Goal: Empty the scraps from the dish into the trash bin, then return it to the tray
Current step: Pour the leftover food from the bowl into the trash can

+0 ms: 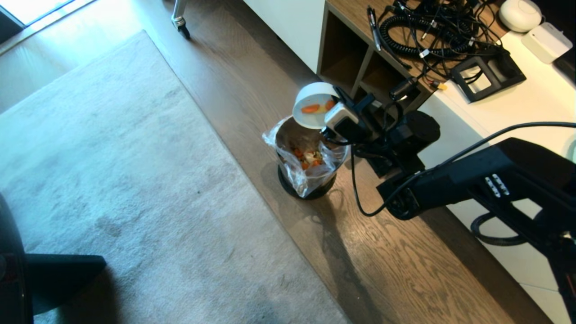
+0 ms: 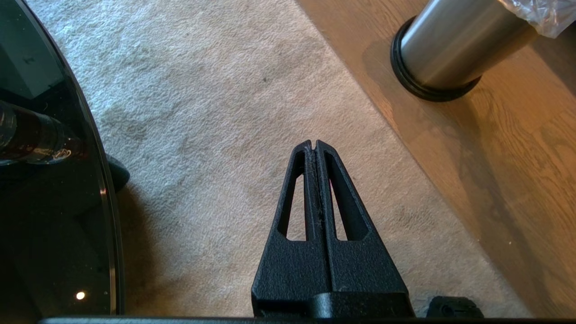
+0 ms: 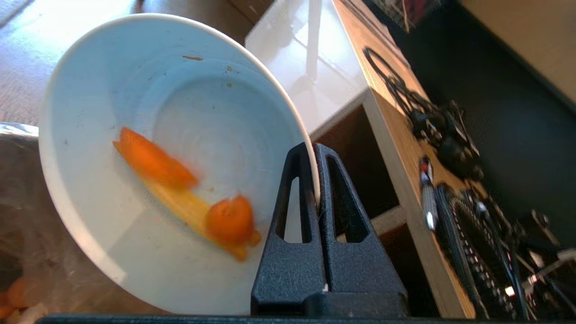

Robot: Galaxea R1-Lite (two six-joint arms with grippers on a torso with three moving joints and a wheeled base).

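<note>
My right gripper [image 3: 313, 150] is shut on the rim of the dish [image 3: 171, 112], a small white bowl. It holds the dish [image 1: 311, 104] tipped steeply on its side just above the trash bin [image 1: 307, 162], a steel bin with a clear bag liner. Scraps [image 3: 180, 189], orange chunks and a yellow strip, lie blurred on the tilted inner wall of the dish. More orange bits lie inside the bin's bag. My left gripper [image 2: 314, 145] hangs shut and empty over the carpet, with the trash bin [image 2: 450, 49] off to its side. The tray is out of view.
A wooden shelf unit [image 1: 355, 58] with open cubbies stands right behind the bin, its top strewn with black cables [image 1: 423, 31]. A white counter [image 1: 517, 108] runs to the right. A grey carpet [image 1: 112, 180] covers the floor to the left. A round dark glass table edge [image 2: 58, 180] sits beside my left arm.
</note>
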